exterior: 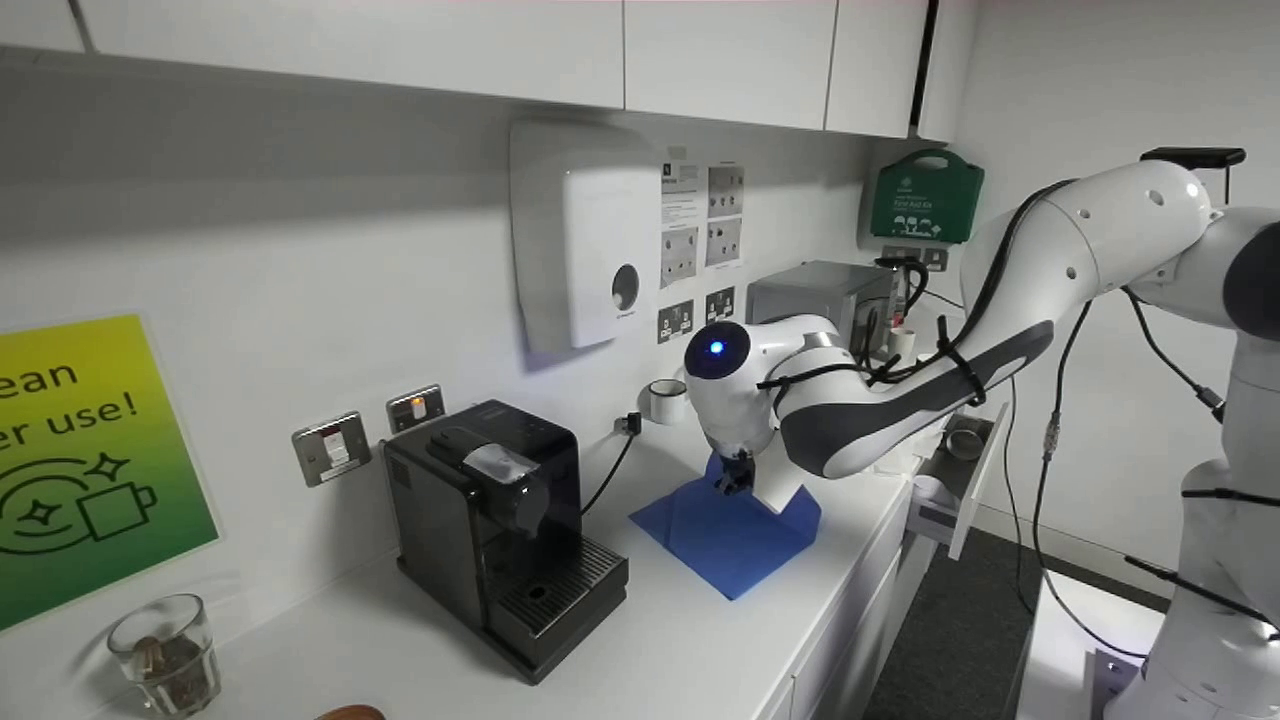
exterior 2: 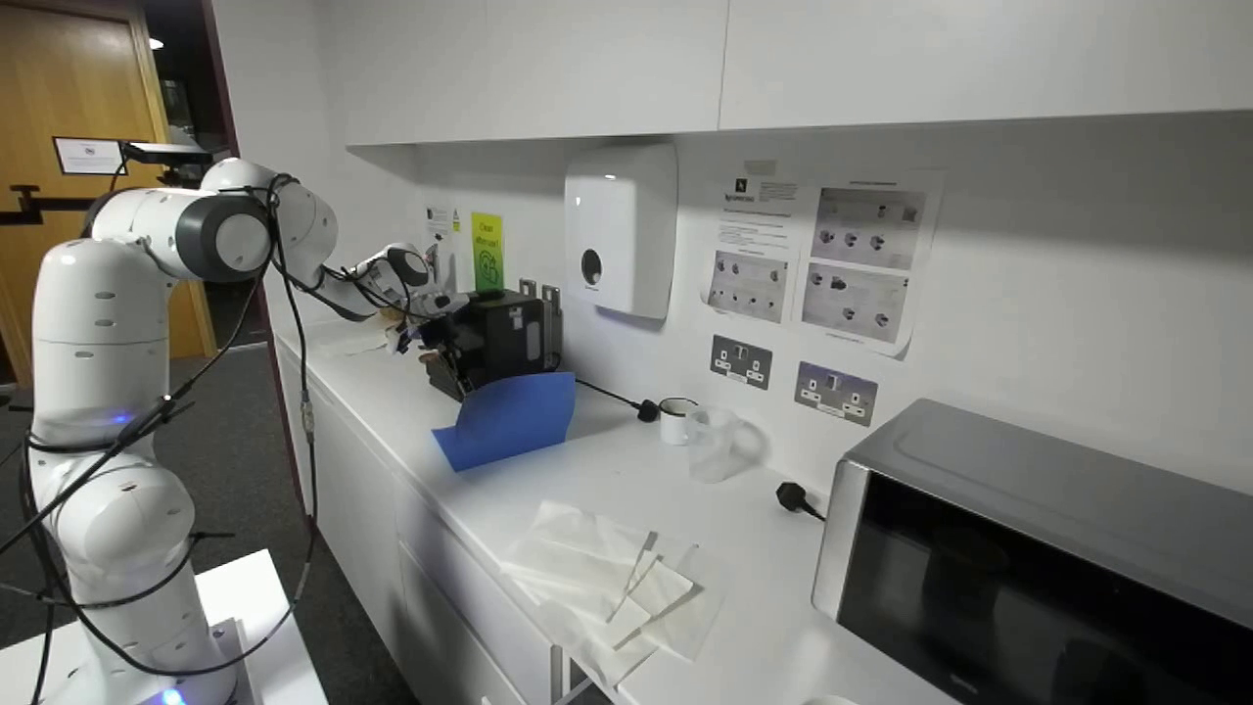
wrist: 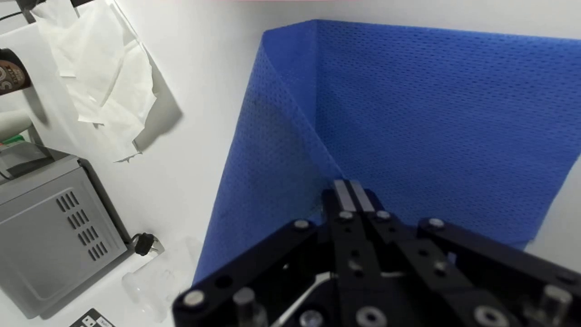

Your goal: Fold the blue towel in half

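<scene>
The blue towel (exterior: 740, 550) lies on the white counter beside the coffee machine; it also shows in an exterior view (exterior 2: 504, 426) with one side raised as a curved flap. In the wrist view, the flat part of the towel (wrist: 435, 127) spreads to the right, and the flap stands up on the left, its edge running to the fingertips. My gripper (wrist: 352, 184) is shut, its fingers nearly together on the flap's edge. In an exterior view, the gripper (exterior: 735, 485) points down over the towel. The cloth between the fingertips is too small to see clearly.
The black coffee machine (exterior: 500, 530) stands beside the towel. A white mug (exterior 2: 677, 421) and a clear cup (exterior 2: 713, 446) stand near the wall. White paper sheets (exterior 2: 607, 578) and a microwave (exterior 2: 979, 539) are along the counter. An open drawer (exterior: 965, 470) juts out.
</scene>
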